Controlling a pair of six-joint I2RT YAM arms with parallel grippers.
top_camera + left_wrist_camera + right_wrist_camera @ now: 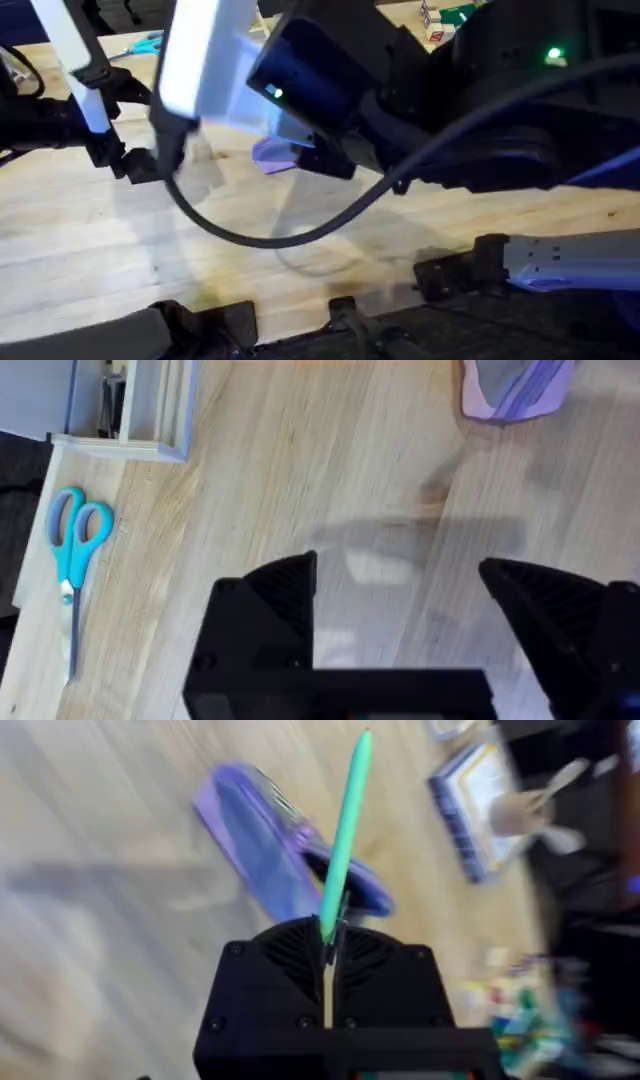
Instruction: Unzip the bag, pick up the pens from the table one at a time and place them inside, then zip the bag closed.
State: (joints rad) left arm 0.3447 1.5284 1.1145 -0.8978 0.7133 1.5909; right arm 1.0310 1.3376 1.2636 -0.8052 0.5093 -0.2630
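My right gripper [328,935] is shut on the green pen [345,840], which sticks straight out from between the fingers. It hangs above the lilac bag [270,855], which lies on the wooden table [100,950]. The bag's top looks parted, but I cannot be sure. In the overhead view the right arm rises large and dark under the camera and covers most of the bag [272,155]. My left gripper [400,575] is open over bare wood with nothing between its fingers. The bag [515,388] lies well beyond it.
Teal-handled scissors [72,550] lie near the table's edge, next to a wooden box [125,410]. A blue-rimmed tray [480,800] and small colourful items [510,1010] sit past the bag. A black cable [280,235] loops over the table's middle.
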